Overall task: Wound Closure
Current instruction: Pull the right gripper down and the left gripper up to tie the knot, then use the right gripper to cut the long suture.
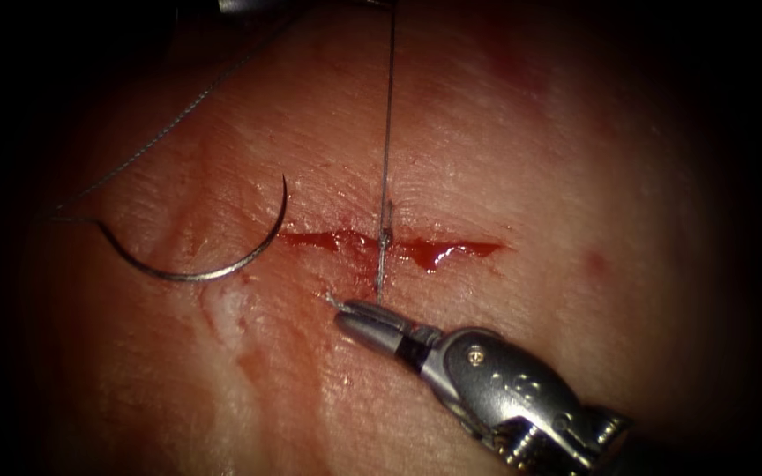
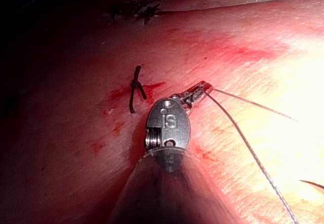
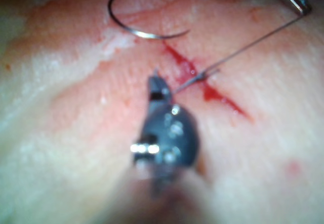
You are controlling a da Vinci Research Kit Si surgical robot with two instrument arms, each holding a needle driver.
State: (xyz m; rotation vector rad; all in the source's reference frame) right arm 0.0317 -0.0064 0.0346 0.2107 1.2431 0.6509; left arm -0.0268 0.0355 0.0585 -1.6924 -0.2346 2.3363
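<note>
Lying free on the tissue [image 1: 531,176] at about 9 o'clock from the cut [image 1: 310,238], the needle [image 1: 213,269] is held by neither tool and is not in the tissue. It looks thin, stiff, light and slick, so it would likely twist in a loose grip. A hold on the body of the curve, away from the point and the thread end, seems soundest.

The thread [image 1: 387,132] is fine and limp. One strand rises taut toward 12 o'clock from the knot [image 1: 384,238], and another trails from the needle.

The right tool [image 1: 354,313] sits at 6 o'clock from the knot, its jaws together and apparently clamped on the thread's short end. The left tool [image 2: 200,89] has its jaws closed on the thread.

Counted: one needle, one cut, one knot on it, two tools. Red fluid [image 1: 429,256] pools in the cut, which looks soft and easily torn.
</note>
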